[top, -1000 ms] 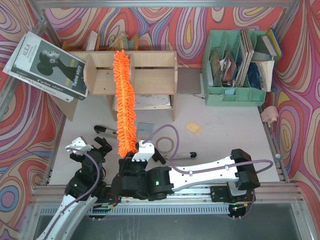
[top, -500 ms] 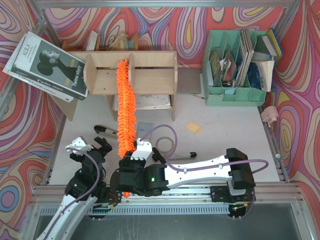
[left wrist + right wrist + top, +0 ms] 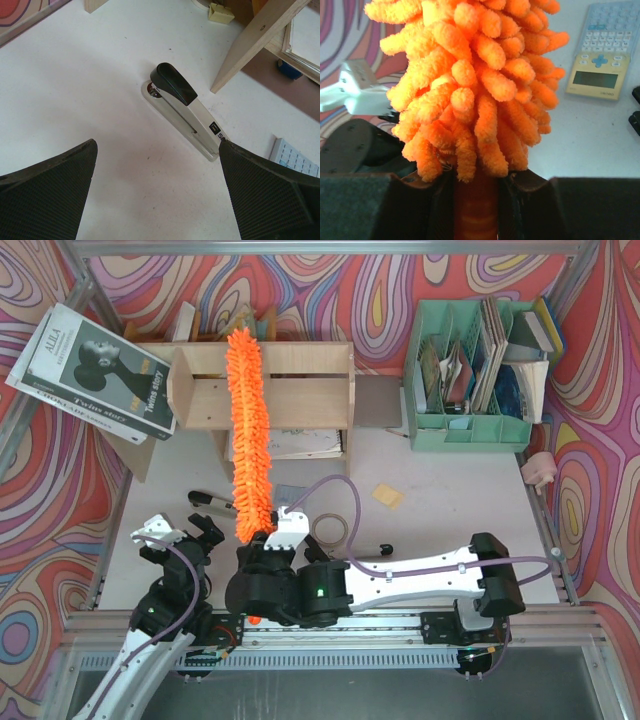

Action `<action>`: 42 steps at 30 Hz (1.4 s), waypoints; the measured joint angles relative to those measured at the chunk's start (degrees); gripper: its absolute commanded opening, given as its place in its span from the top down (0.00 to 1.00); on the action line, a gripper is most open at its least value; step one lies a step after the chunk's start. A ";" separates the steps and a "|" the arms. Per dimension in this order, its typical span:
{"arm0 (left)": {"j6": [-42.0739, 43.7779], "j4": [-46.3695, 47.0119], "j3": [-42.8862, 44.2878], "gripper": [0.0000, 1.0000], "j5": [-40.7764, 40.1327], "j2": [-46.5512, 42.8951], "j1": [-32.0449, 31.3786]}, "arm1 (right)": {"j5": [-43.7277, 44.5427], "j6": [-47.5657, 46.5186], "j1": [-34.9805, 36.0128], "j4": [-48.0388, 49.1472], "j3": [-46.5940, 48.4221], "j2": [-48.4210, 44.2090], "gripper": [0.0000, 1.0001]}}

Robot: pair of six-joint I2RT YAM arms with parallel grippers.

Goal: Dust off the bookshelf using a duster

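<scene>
Advanced since the earlier frame, the duster (image 3: 247,430) tip now reaches the far edge of the bookshelf (image 3: 305,390) top, where it previously stopped short. Right gripper (image 3: 265,548) is clamped on the duster handle close to the near edge of the bench (image 3: 450,500). The fluffy head runs away from it and crosses the shelf left of centre; contact with the board cannot be confirmed. Left gripper (image 3: 185,532) stands wide, holding nothing, above 1 stapler (image 3: 185,112). 1 calculator (image 3: 600,50) lies just right of the head. Mint-green organiser (image 3: 470,390) stands at the far right corner, well apart.
</scene>
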 measured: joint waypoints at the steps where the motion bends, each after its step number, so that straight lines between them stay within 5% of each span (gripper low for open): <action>1: 0.00 0.00 0.00 0.02 0.00 0.00 0.00 | 0.20 -0.74 0.04 0.59 -0.02 -0.72 1.00; 15: 0.00 0.00 0.00 0.02 0.00 0.00 0.00 | 2.91 -8.11 2.29 4.26 -3.87 -6.25 1.00; 31: 0.00 0.04 0.00 0.02 0.00 0.00 0.00 | -0.42 1.66 2.36 0.83 -18.86 -13.53 1.00; 42: 0.04 0.44 0.00 0.02 0.02 0.00 0.00 | -4.20 6.80 0.15 0.55 -19.74 -13.29 1.00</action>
